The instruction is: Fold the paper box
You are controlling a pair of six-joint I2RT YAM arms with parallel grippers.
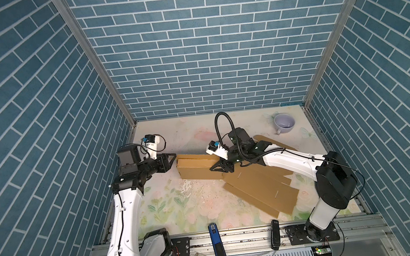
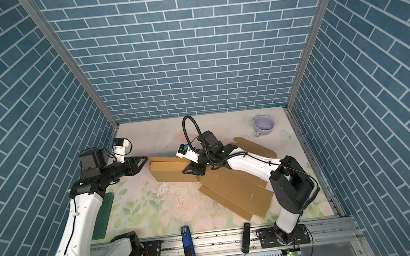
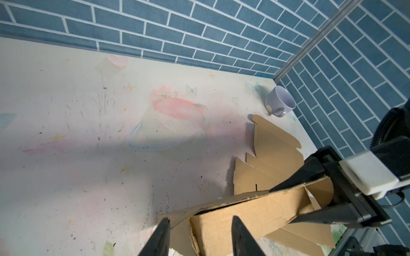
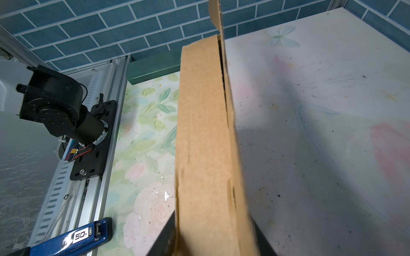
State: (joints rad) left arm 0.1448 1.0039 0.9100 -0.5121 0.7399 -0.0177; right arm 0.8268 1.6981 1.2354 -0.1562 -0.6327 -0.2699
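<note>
Pinches the paper box [image 1: 197, 167] by its upright wall in the right gripper [image 1: 215, 165], jaws closed on cardboard. Meets its opposite end with the left gripper [image 1: 173, 161] – half open, grip unclear.

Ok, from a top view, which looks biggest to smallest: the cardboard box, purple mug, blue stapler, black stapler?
1. cardboard box
2. blue stapler
3. purple mug: nearly matches the blue stapler, and it sits farther from the camera, so this pair is unsure
4. black stapler
</note>
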